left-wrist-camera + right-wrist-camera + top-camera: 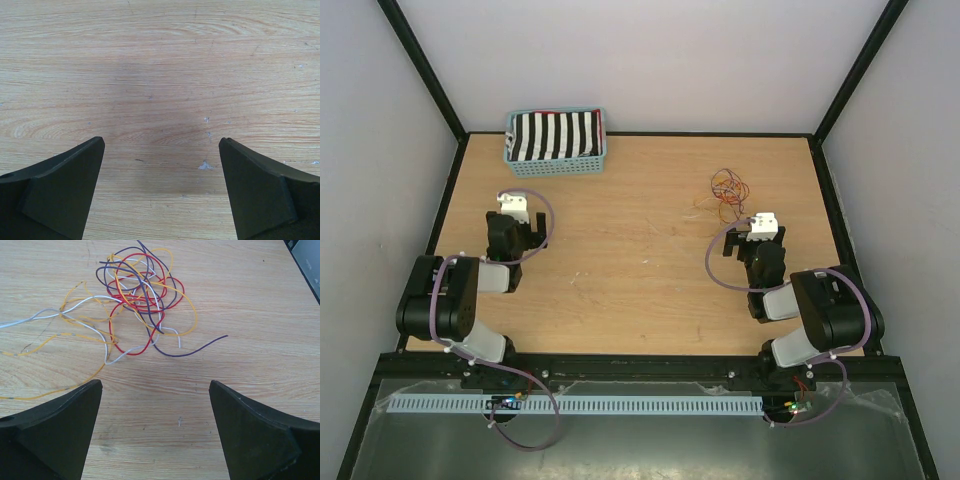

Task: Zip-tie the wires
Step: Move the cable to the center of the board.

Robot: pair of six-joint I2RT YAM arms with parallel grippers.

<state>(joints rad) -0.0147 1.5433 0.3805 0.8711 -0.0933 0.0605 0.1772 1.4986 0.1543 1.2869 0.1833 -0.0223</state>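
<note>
A: Where do the wires (135,300) lie?
B: In a loose tangle, flat on the tabletop (630,270), in its far right part, just beyond the right arm (820,310). The strands are red, orange-yellow, white and dark purple (loops crossed over one another; a few ends trail off to the left in the wrist view).
A: The right jaws?
B: Spread wide, holding nothing, facing the tangle. One yellow strand runs close to the finger on the left of that view.
A: And the left jaws?
B: Also wide, holding nothing, with only bare wood grain beneath. The left arm (445,305) sits folded at the left side, well apart from the wires.
A: Anything else?
B: A teal basket (556,168) at the far edge, left of centre, with a black-and-white striped cloth (555,135) inside.
</note>
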